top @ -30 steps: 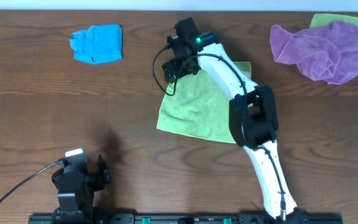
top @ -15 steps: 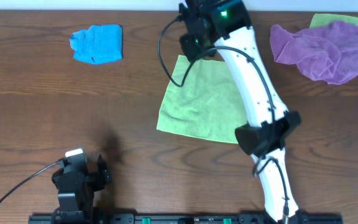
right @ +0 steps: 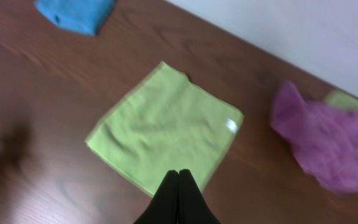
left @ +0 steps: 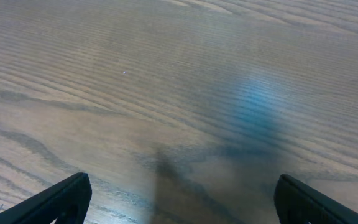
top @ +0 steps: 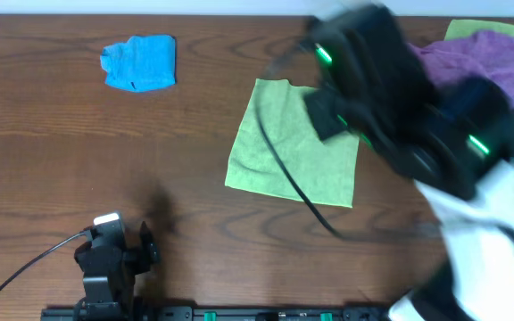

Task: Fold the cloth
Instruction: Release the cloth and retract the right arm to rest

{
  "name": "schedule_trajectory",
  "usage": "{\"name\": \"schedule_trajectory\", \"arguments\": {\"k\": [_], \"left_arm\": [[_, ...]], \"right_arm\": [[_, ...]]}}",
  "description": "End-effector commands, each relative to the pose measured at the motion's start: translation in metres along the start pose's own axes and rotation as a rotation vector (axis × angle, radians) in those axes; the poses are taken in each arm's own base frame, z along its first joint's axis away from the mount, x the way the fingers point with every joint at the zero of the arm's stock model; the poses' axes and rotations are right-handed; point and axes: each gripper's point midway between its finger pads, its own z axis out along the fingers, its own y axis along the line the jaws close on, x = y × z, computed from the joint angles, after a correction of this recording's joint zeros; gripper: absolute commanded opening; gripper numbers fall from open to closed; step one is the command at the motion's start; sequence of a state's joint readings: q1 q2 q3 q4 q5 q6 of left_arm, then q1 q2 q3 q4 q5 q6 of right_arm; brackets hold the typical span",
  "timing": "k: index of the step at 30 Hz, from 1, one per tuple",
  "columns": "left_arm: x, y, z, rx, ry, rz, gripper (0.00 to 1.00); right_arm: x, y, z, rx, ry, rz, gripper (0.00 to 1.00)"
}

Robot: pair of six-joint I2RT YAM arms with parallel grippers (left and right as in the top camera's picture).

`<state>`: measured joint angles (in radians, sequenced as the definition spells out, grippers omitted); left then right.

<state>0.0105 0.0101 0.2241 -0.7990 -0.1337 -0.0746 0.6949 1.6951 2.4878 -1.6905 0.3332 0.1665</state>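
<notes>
Since a second ago the right arm (top: pixel 435 152) has lifted off the cloth's far edge and swung toward the overhead camera, where it is now a large blur that hides the cloth's far right corner. Nearest the base, the left gripper (top: pixel 114 252) hangs over bare table (top: pixel 61 152) with its jaws spread wide and empty. The right gripper (right: pixel 178 177) has its fingers pressed together on nothing, raised above the cloth (right: pixel 160 134), which lies spread flat mid-table. Farther back are a blue cloth (top: pixel 139 61) on the left and a purple cloth (right: pixel 328 146) on the right, partly covered by the arm in the overhead view. A pale green scrap (right: pixel 347 99) shows from behind the purple cloth, too hidden to identify.
</notes>
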Motion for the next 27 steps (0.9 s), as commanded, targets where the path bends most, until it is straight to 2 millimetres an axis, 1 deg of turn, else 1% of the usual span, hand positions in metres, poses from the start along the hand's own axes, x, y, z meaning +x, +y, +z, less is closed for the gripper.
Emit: {"name": "schedule_trajectory", "arguments": {"k": [1, 2, 5, 6, 8, 9, 10, 12, 14, 17, 19, 22, 24, 25, 26, 27], "left_arm": [[0.021, 0.001, 0.007, -0.007, 0.067, 0.019, 0.95], [0.021, 0.001, 0.007, -0.007, 0.067, 0.019, 0.95], [0.021, 0.001, 0.007, -0.007, 0.067, 0.018, 0.95], [0.021, 0.001, 0.007, -0.007, 0.067, 0.018, 0.95], [0.021, 0.001, 0.007, -0.007, 0.067, 0.018, 0.95], [0.021, 0.001, 0.007, -0.007, 0.067, 0.018, 0.95], [0.021, 0.001, 0.007, -0.007, 0.067, 0.019, 0.95], [0.021, 0.001, 0.007, -0.007, 0.067, 0.019, 0.95], [0.021, 0.001, 0.007, -0.007, 0.067, 0.019, 0.95], [0.021, 0.001, 0.007, -0.007, 0.067, 0.018, 0.95], [0.021, 0.001, 0.007, -0.007, 0.067, 0.018, 0.95], [0.021, 0.001, 0.007, -0.007, 0.067, 0.019, 0.95], [0.021, 0.001, 0.007, -0.007, 0.067, 0.018, 0.95], [0.021, 0.001, 0.007, -0.007, 0.067, 0.018, 0.95], [0.021, 0.001, 0.007, -0.007, 0.067, 0.018, 0.95], [0.021, 0.001, 0.007, -0.007, 0.067, 0.018, 0.95]], "right_arm": [[0.041, -0.02, -0.006, 0.123, 0.065, 0.029, 0.02], [0.059, -0.023, -0.012, 0.129, 0.079, 0.044, 0.01], [0.104, -0.029, -0.024, 0.112, 0.097, 0.11, 0.01], [0.116, -0.029, -0.027, 0.098, 0.103, 0.115, 0.02], [0.141, -0.034, -0.031, 0.093, 0.111, 0.141, 0.02], [0.155, -0.036, -0.032, 0.093, 0.116, 0.166, 0.02], [0.172, -0.039, -0.033, 0.089, 0.121, 0.192, 0.02], [0.198, -0.041, -0.033, 0.069, 0.13, 0.232, 0.02], [0.223, -0.035, -0.031, 0.008, 0.146, 0.262, 0.02], [0.252, -0.022, -0.022, -0.084, 0.177, 0.277, 0.02], [0.271, -0.014, -0.012, -0.124, 0.199, 0.29, 0.08], [0.285, 0.003, 0.002, -0.196, 0.225, 0.296, 0.2], [0.289, 0.012, 0.01, -0.222, 0.243, 0.295, 0.38], [0.289, 0.016, 0.013, -0.235, 0.245, 0.296, 0.49], [0.287, 0.02, 0.016, -0.25, 0.245, 0.299, 0.54], [0.284, 0.023, 0.017, -0.265, 0.24, 0.302, 0.56]]}}
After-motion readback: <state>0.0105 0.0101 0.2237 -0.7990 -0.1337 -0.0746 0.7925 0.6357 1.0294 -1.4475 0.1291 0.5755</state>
